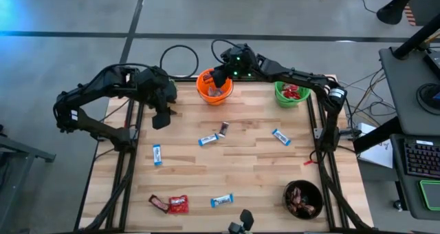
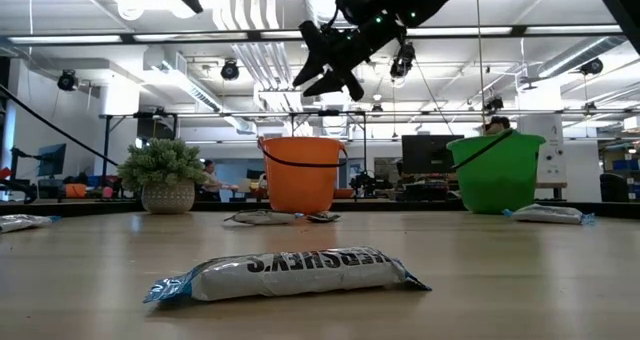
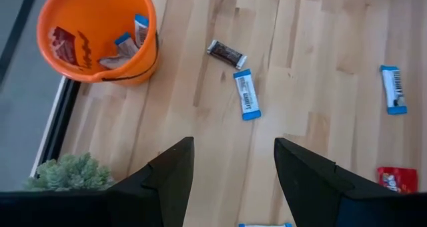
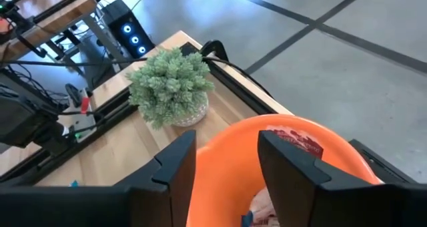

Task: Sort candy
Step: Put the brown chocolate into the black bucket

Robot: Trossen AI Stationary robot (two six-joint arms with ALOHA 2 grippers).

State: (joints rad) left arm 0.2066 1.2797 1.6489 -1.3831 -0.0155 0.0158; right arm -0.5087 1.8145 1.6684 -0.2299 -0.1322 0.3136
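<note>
Wooden table holds scattered candy, three buckets

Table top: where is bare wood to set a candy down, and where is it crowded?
Bare: the stretch between the centre blue-and-white bar and the front bar, and between the orange bucket and green bucket. Crowded: front-left, by the red packet.

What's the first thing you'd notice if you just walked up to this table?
The bright orange bucket at the table's far edge, with the right gripper hanging right above it, fingers open. A green bucket stands at the far right corner, and blue-and-white candy bars lie scattered on the wooden table.
</note>
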